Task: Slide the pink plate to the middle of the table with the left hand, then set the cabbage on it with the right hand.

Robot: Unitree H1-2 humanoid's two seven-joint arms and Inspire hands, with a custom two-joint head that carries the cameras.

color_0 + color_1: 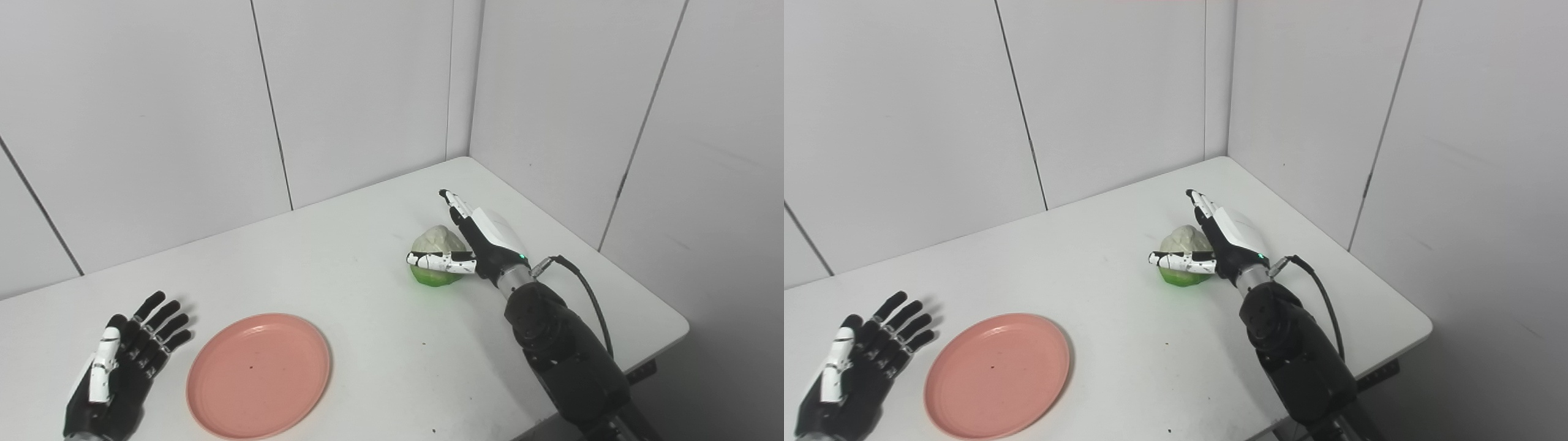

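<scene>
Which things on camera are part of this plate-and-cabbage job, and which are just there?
Part of the job:
pink plate, near the left hand
cabbage, with the right hand against it

Just there:
white table
grey wall panels
black cable at the right wrist

A robot test cell or lab booth is indicated, not a home or kitchen. A plain white table (343,257) is set into a corner formed by bare white wall panels (153,104), w/ dark seams visible btwn them. No decor or furnishings are shown on the walls. The only items laid out are a pink plate (258,375) and a toy-like cabbage (436,264), i.e. props. Two black-and-white robotic hands, left hand (116,367) and right hand (478,239), are seen over the tabletop, w/ an exposed cable (591,300) run along the right forearm.
</scene>
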